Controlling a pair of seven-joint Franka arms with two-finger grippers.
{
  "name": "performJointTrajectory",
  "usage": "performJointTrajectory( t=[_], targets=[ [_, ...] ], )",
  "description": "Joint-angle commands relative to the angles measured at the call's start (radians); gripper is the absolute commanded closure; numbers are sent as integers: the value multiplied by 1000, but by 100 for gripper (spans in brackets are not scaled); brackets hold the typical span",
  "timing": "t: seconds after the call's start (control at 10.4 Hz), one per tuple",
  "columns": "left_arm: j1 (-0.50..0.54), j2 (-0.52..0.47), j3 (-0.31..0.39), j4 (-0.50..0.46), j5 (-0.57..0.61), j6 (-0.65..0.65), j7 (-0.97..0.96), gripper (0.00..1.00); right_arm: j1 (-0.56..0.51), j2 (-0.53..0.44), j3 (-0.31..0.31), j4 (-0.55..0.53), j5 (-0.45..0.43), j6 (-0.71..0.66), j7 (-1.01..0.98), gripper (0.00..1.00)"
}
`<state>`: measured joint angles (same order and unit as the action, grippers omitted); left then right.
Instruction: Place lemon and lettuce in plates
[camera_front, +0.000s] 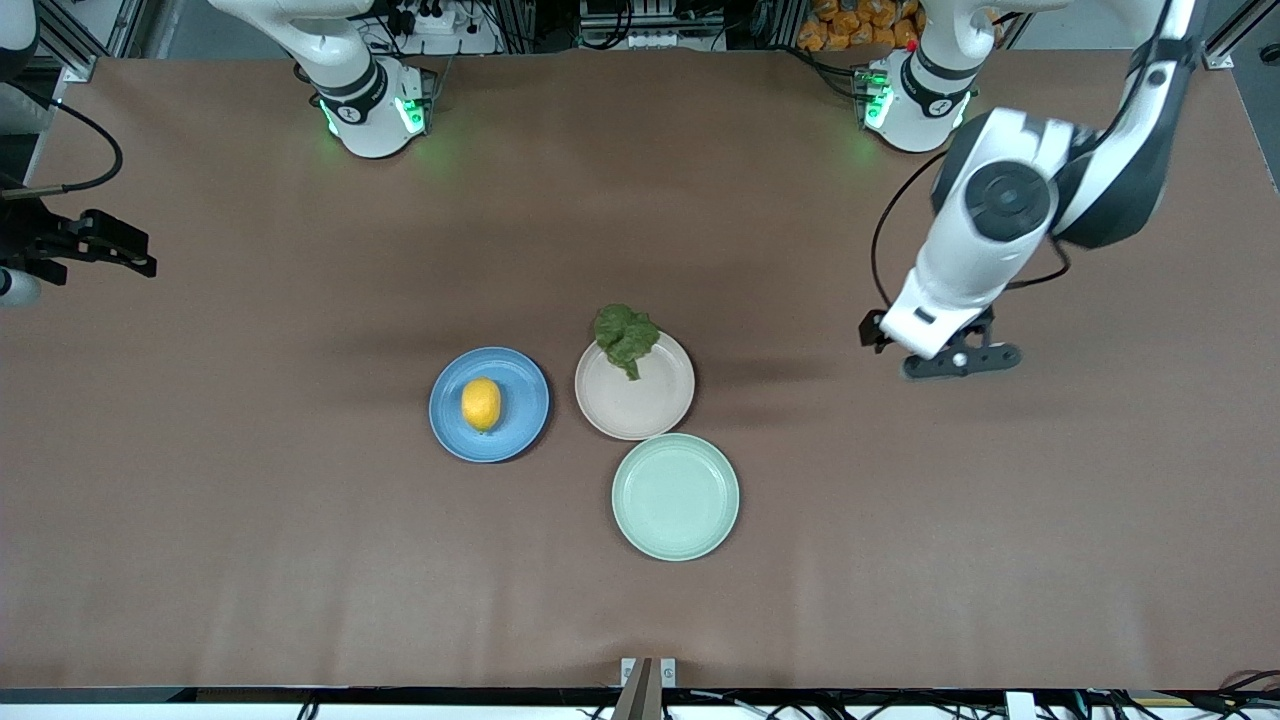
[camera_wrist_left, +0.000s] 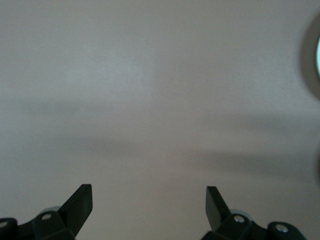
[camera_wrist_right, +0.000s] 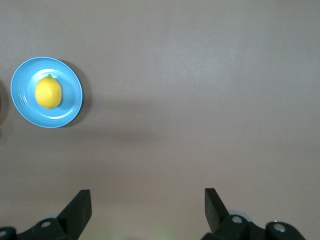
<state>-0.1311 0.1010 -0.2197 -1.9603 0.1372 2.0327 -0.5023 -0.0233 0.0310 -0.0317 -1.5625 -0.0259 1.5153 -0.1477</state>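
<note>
Right gripper (camera_front: 118, 250) sits at the right arm's end of the table, jaws spread and empty, arm waiting. Lemon (camera_front: 481, 404) lies in the blue plate (camera_front: 520, 432), long axis roughly toward the robots' bases. Beside it, lettuce (camera_front: 626, 337) rests on the beige plate (camera_front: 640, 410), overhanging the rim on the bases' side. Mint-green plate (camera_front: 676, 497) is bare, nearer the front camera. Left gripper (camera_front: 958, 360) is over bare table toward the left arm's end, jaws released, empty. Both items look placed; if the lettuce needs nudging inward, the left arm is nearer.

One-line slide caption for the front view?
Lemon on blue plate, lettuce on beige plate; both claws open.
</note>
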Motion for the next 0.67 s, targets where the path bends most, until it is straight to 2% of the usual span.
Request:
performJointTrajectory(
  t=[0.0, 0.19, 0.29, 0.58],
  targets=[
    [19, -118, 40, -22, -106, -23, 31, 0, 8, -17, -17, -14, -3, -4, 30, 0],
    [19, -132, 54, 61, -127, -66, 50, 0, 10, -17, -20, -14, -3, -3, 51, 0],
    [19, -133, 60, 96, -125, -90, 118, 0, 11, -16, -27, -14, -3, -1, 54, 0],
    [18, -132, 101, 213, -120, -216, 258, 0, 66, -20, -86, -17, -5, 5, 56, 0]
  ],
)
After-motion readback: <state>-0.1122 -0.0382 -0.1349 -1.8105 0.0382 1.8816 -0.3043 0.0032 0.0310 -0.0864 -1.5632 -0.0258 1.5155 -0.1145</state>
